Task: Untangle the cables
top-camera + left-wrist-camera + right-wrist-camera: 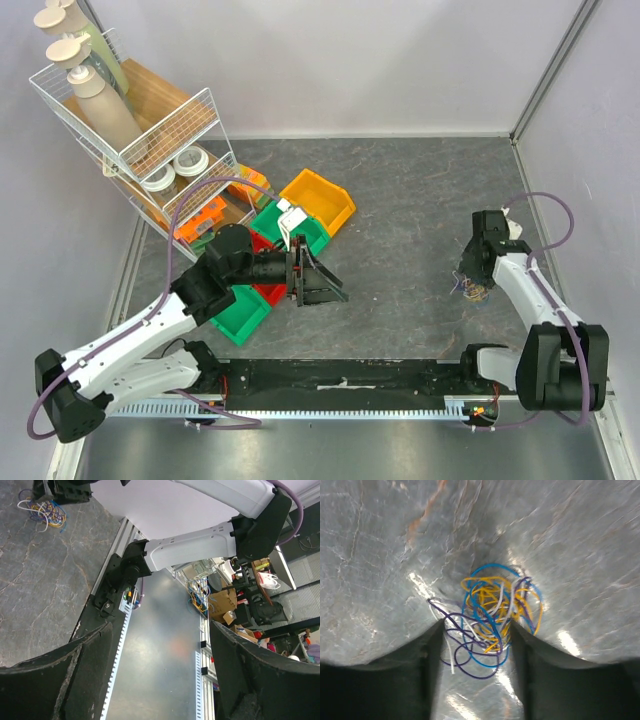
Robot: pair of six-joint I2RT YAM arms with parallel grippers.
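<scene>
Cables (pixel 490 620): hair-thin looped wires, yellow, blue, purple, white; loose tangle.
Desk (pixel 375 555): grey, marbled, glossy.
Right jaws: parted, straddling the tangle.
Left jaws: wide, empty.

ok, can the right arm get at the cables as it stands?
Probably yes. The right gripper hangs open right over the cables, part of the tangle lying between its fingers; nothing on the table blocks it.
</scene>
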